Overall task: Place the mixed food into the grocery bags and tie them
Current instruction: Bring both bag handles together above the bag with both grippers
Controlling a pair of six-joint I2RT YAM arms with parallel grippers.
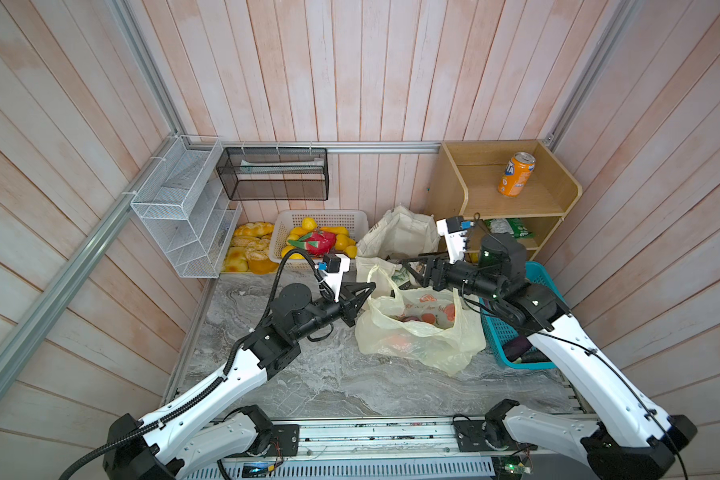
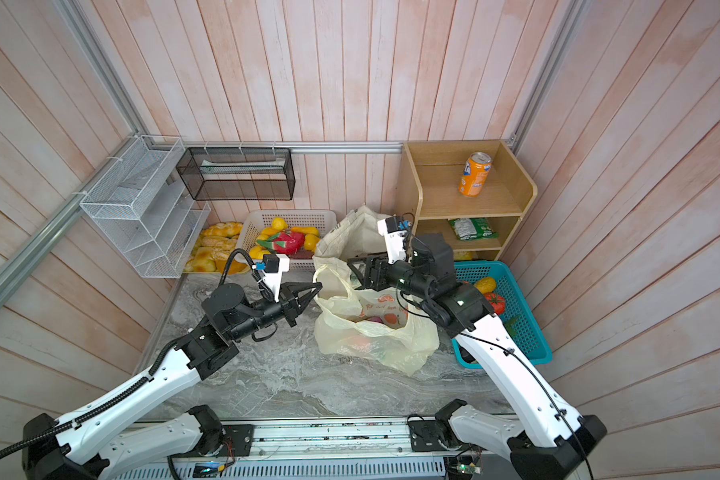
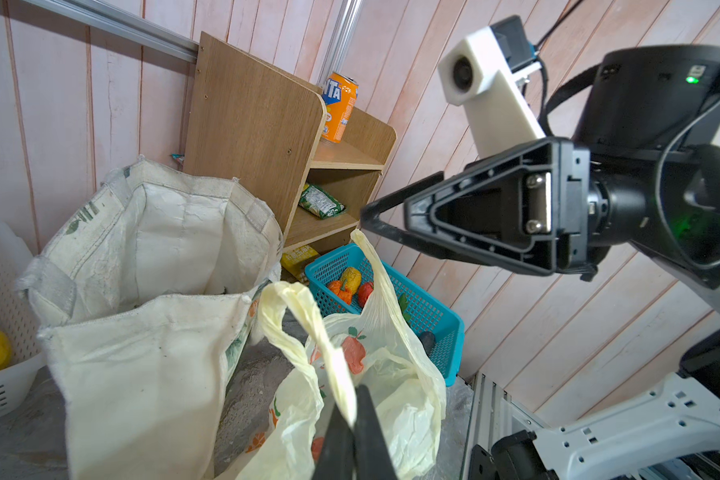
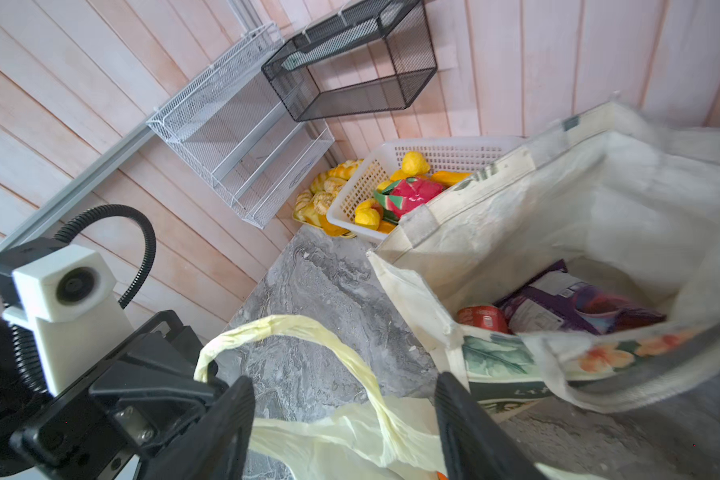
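Plastic bag (image 1: 416, 332) slumped on table (image 1: 308, 374), mouth up, between arms. Loop handle (image 3: 308, 316) stretches toward left gripper (image 3: 356, 415), pinched in its pressed-together jaws. Right gripper (image 4: 345, 380) spread wide, second handle (image 3: 364, 249) standing just beside it. Tote (image 1: 400, 237) upright behind, cola can (image 4: 483, 318), purple packet (image 4: 578, 303) inside.

Left claw (image 3: 352, 409) clamped on one loop handle of pale-yellow plastic bag (image 3: 395, 374). Second handle stands up to right claw (image 3: 366, 218) tip. Cream canvas tote (image 3: 142, 365) upright, open, just beside bag.
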